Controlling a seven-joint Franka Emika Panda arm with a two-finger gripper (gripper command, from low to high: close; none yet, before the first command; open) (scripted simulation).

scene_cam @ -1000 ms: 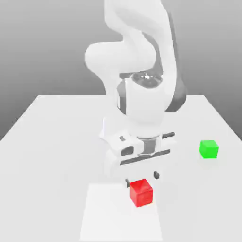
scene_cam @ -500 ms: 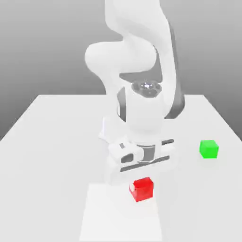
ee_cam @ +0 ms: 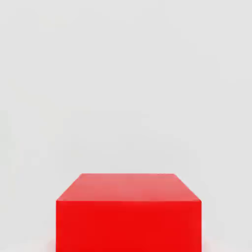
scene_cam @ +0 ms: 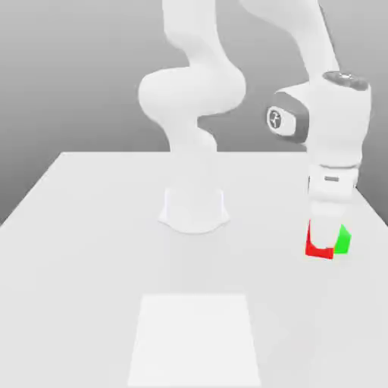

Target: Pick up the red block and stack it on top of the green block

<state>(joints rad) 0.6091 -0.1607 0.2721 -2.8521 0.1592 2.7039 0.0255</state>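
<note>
- The red block [scene_cam: 320, 254] is sitting between the fingertips at the exterior view's right, in front of part of the green block and overlapping it in that view. In the hand view I'm seeing one broad, plain red face and a paler face meeting it at a straight edge.
- The gripper [scene_cam: 324, 239] is pinching the red block, one pale finger covering much of its near side. If that grip is sitting off-centre, the block could be twisting or slipping as I'm lowering it.
- The green block [scene_cam: 343, 239] is showing only as a bright sliver beyond the finger, towards the exterior view's right. I'm not able to tell whether the red block is hanging above its top or beside it, nor whether the two are touching.
- If the red block is riding too low, sideways travel could be knocking the green one across the table [scene_cam: 83, 265]. I'm judging that some lift and a careful line-up are still needed.
- If I'm trusting this overlap as alignment, I could be releasing over an edge, and the red block would be toppling off.
- If I'm opening while it is hanging high, it could be bouncing; if I'm pressing down too far, the lower block could be skidding.
- Farther out, the arm [scene_cam: 333, 121] is reaching over from its base, and a pale square [scene_cam: 194, 341] is lying well apart from both blocks.
</note>
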